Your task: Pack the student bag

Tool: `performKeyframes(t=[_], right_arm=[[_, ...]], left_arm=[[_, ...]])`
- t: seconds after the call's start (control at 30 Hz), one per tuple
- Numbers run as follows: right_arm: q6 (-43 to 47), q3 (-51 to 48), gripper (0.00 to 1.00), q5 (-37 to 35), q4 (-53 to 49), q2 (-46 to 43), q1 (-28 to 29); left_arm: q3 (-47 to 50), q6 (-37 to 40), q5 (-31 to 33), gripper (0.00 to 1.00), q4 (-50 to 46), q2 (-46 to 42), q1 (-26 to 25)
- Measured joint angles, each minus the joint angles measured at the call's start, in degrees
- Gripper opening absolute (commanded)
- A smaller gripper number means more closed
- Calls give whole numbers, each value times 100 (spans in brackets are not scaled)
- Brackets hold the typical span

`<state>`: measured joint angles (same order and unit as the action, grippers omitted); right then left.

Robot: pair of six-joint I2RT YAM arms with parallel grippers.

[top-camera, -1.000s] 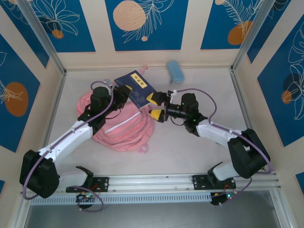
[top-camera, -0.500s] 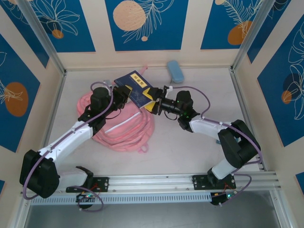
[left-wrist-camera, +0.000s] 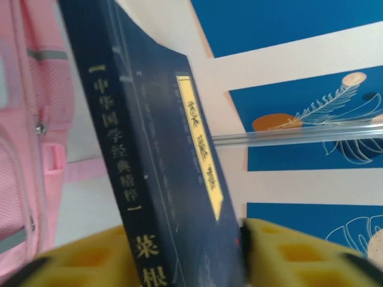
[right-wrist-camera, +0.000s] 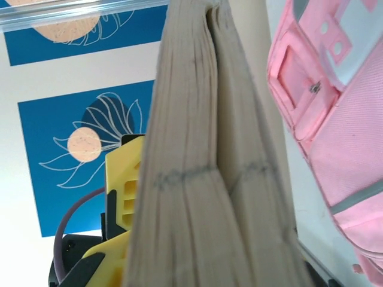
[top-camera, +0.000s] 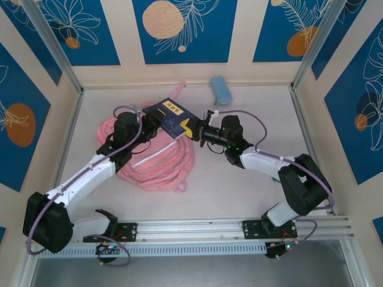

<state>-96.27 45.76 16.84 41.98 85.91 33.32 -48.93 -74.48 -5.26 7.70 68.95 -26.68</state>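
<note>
The large soft pink fabric backpack (top-camera: 164,162) lay on the table (top-camera: 239,191) beneath both arms. Just above its far edge, the right gripper (top-camera: 193,128) clamped a dark-blue book (top-camera: 170,115). The left gripper (top-camera: 155,121) straddled the book's spine, though I could not tell whether it gripped.

1. The student bag (top-camera: 157,169) was a soft pink fabric backpack (grey strips and mesh pockets showed up close), slumped flat.
2. It lay mostly left of and nearer than the dark blue book (top-camera: 172,115), which overlapped its far right part.
</note>
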Motion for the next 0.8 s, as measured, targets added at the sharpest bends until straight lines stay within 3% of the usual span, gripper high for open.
performKeyframes(t=[0.13,0.23,0.57,0.8], right_arm=[[636,4,0,-210,-938,-643,-61],[1172,33,0,-313,-1755,-1121,-190],[3115,612,0,-1158,-4889,-2398,-750],[3713,664,0,-1394,-6039,-2723,-1126]], left_arm=[[-122,564,-155,81,-664,0,0],[-315,1152,-225,88,-1198,0,0],[-1364,4135,-59,93,-3753,118,0],[-1602,5545,343,91,-4889,621,-225]])
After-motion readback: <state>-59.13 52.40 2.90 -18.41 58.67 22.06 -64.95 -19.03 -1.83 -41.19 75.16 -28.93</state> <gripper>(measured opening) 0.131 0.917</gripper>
